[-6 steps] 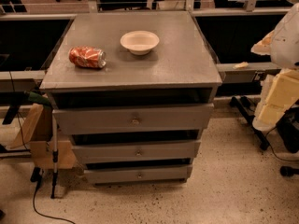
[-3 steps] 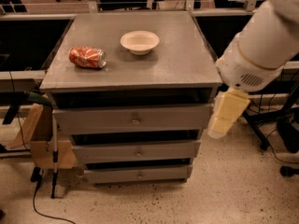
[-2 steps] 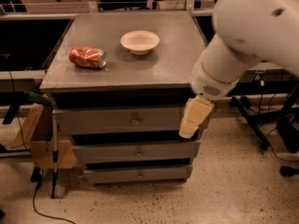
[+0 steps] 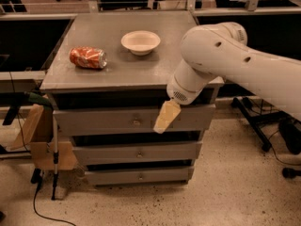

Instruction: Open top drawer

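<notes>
The grey cabinet has three drawers. The top drawer (image 4: 103, 120) has the tallest front and a small round knob (image 4: 136, 122) at its centre; there is a dark gap between it and the cabinet top. My gripper (image 4: 161, 125) hangs from the white arm (image 4: 221, 60) and points down-left in front of the top drawer's face, just right of the knob. Its cream fingers (image 4: 165, 117) are seen as one wedge shape.
On the cabinet top (image 4: 117, 69) lie a crushed red can (image 4: 88, 58) and a white bowl (image 4: 140, 42). A brown paper bag (image 4: 37, 135) and a cane (image 4: 55, 154) stand at the cabinet's left. Chair bases and cables are on the floor at right (image 4: 263, 126).
The arm has swept in from the right and moved left and down, bringing the gripper in front of the top drawer near its knob. The drawer has not moved.
</notes>
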`<state>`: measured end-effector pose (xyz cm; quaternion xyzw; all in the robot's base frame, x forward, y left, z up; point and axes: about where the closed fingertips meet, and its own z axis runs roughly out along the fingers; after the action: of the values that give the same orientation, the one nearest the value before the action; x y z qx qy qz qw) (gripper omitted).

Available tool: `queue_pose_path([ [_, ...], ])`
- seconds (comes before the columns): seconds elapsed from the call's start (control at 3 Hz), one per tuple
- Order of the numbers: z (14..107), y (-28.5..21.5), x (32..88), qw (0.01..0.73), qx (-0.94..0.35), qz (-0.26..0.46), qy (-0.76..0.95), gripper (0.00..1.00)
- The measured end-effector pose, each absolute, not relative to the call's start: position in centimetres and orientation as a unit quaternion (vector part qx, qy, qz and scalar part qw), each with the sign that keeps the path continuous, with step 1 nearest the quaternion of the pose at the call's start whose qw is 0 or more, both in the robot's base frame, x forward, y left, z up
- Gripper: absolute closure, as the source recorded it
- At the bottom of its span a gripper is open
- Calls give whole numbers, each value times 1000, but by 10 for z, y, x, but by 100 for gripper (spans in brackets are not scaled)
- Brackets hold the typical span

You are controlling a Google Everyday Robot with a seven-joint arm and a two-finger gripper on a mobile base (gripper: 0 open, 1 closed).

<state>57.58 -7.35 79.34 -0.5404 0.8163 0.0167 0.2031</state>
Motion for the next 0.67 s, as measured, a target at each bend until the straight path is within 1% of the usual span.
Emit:
queue_pose_path([
  [0.33,789,-73,576,200,-534,23,821,0],
  [0.67,782,-82,573,191,-524,29,830,0],
])
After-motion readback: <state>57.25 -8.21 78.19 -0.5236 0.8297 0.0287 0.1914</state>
